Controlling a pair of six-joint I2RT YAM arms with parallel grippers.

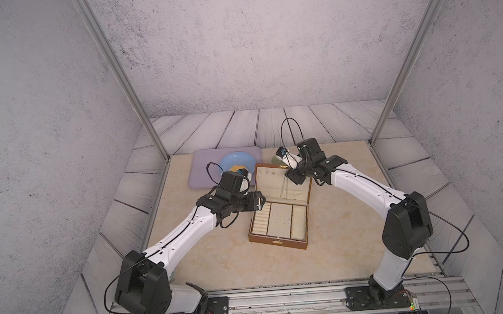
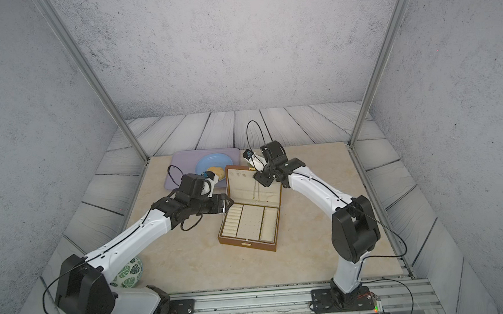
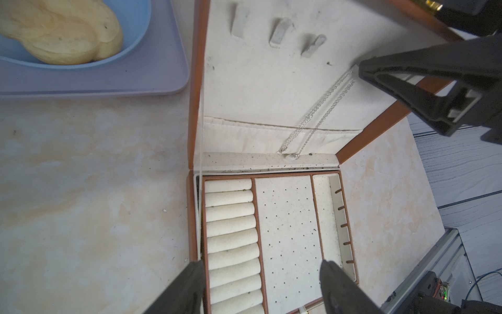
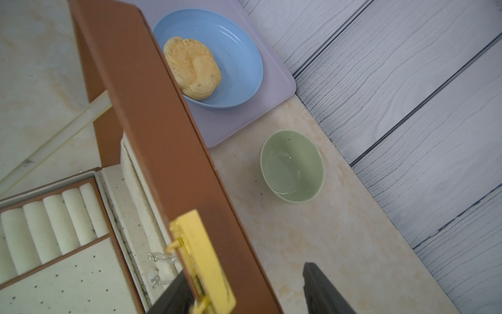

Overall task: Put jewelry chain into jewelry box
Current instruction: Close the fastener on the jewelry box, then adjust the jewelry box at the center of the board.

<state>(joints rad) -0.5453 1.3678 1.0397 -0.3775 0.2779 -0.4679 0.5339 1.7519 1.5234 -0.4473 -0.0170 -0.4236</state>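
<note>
Silvery chain (image 3: 314, 127) hangs down the box (image 3: 195, 81) lid beside my right end effector (image 4: 244, 274), whose jaws stand apart astride the rim. The left end effector (image 3: 262, 263) is wide and empty. I would draw the right one away slowly.

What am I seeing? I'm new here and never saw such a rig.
Two robot arms, left and right, stand at a table. Two pictures look down from overhead; the other two come from wrist cameras. On the table: an open brown box, a lilac tray with a blue plate and a bun, and a green bowl. A chain hangs down the lid's lining. The left gripper hovers open over the box, empty. The right gripper, open, straddles the lid's edge by the chain's top; what holds the chain there is hidden.
</note>
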